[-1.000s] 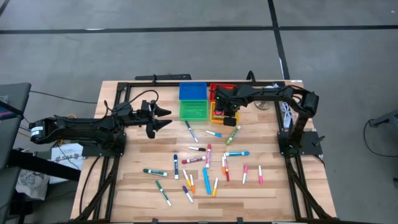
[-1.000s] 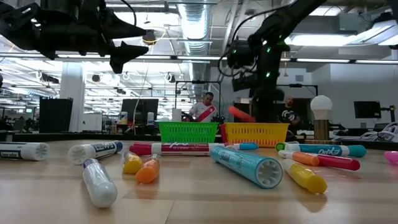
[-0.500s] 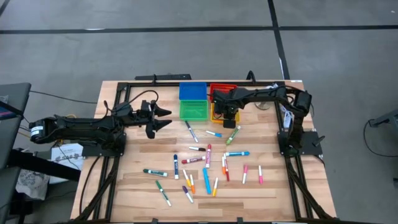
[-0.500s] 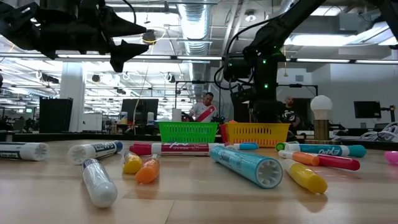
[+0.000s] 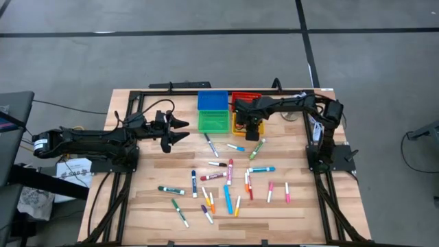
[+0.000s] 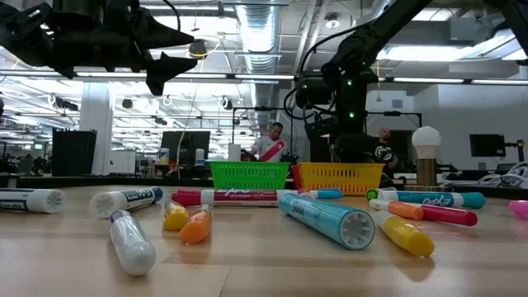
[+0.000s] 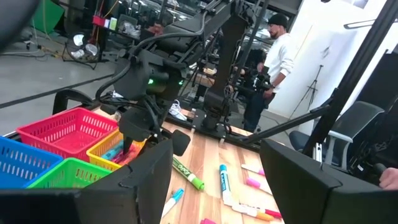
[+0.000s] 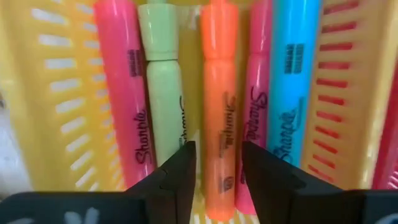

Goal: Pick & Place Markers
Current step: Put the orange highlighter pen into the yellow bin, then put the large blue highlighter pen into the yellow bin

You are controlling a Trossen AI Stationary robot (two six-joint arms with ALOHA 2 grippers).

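Right tool (image 8: 217,163) down inside the yellow bin (image 5: 239,126), fingers parted astride an orange marker (image 8: 219,106) among four others (ends cut off); left tool (image 5: 180,130) released above worktop (image 5: 137,199).

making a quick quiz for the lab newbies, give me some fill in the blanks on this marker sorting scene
1. The right gripper hangs over the ____ bin.
2. Between the right gripper's fingers lies an ____ marker.
3. Beside the yellow bin stands the ____ bin, with the blue bin behind it.
4. The left gripper waits with its fingers ____, holding nothing.

Missing words: yellow; orange; green; open
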